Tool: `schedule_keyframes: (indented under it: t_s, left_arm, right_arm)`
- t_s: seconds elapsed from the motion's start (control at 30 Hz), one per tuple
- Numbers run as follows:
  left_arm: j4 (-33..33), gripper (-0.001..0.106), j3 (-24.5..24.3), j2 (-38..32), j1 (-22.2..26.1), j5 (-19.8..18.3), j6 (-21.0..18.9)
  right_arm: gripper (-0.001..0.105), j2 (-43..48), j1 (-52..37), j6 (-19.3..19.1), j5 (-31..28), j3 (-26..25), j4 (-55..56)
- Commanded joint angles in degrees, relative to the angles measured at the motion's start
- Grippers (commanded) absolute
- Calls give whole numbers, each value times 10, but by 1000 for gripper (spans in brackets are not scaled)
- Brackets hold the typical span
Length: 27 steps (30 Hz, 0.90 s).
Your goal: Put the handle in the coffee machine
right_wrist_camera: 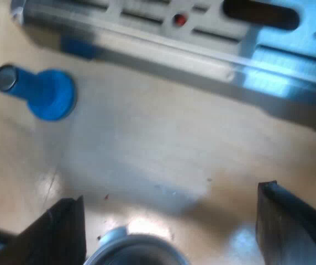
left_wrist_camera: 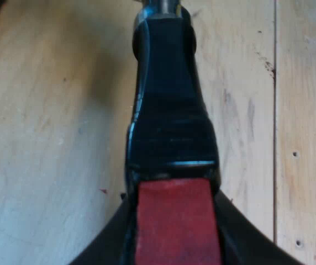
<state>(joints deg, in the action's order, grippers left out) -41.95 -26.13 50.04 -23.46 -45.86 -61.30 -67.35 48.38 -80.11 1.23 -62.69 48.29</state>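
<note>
- One holder is sitting in the left hand [left_wrist_camera: 173,199]. Two black fingers [left_wrist_camera: 103,251] are pressing on either side of the red end [left_wrist_camera: 172,226] of its handle [left_wrist_camera: 169,121], so I judge this hand to be gripping it.
- Its long axis is running straight out from the left hand: red end nearest, dark handle next, a bit of metal tip [left_wrist_camera: 161,5] farthest, all above the wooden counter [left_wrist_camera: 47,138]. Whether it is touching the wood I cannot tell.
- Two fingers of the right hand [right_wrist_camera: 172,193] are standing wide apart, holding nothing. One round metal rim [right_wrist_camera: 136,248] is showing between them, and I cannot tell what it belongs to.
- One blue tamper [right_wrist_camera: 42,91] is resting on the counter farther out, well apart from that hand.
- One espresso machine [right_wrist_camera: 202,49] is lying beyond, its slotted metal front carrying a single red dot [right_wrist_camera: 179,20].
- Judging by this, the left arm is carrying the piece, so the coming move is hinging on bringing the metal tip to the machine's front.
</note>
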Motion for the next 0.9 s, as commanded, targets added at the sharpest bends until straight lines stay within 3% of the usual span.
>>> schedule_keyframes:
  t_s: [0.03, 0.07, 0.13, 0.5, 0.63, 0.73, 0.9]
  left_arm:
    - [9, 0, -4, -15, 1, -25, -3]
    - [10, 0, -4, -19, 3, -25, -3]
    - [5, 0, -4, -43, 57, -32, -3]
    - [-16, 0, -24, -52, 136, -52, 4]
    - [-17, 0, -32, -52, 170, -61, 13]
    - [-44, 0, -37, -52, 202, -61, 62]
    - [-45, 0, -37, -52, 259, -64, 79]
  right_arm:
    - [65, 34, 8, -11, -53, -4, 6]
    - [65, 36, 10, -11, -55, -4, 6]
    - [65, 64, 62, -11, -136, -4, 4]
    - [65, 68, 228, -11, -364, -4, -65]
    - [65, 68, 263, -11, -406, -4, -92]
    - [65, 68, 284, -11, -428, -4, -99]
    - [65, 66, 322, -11, -505, 1, -116]
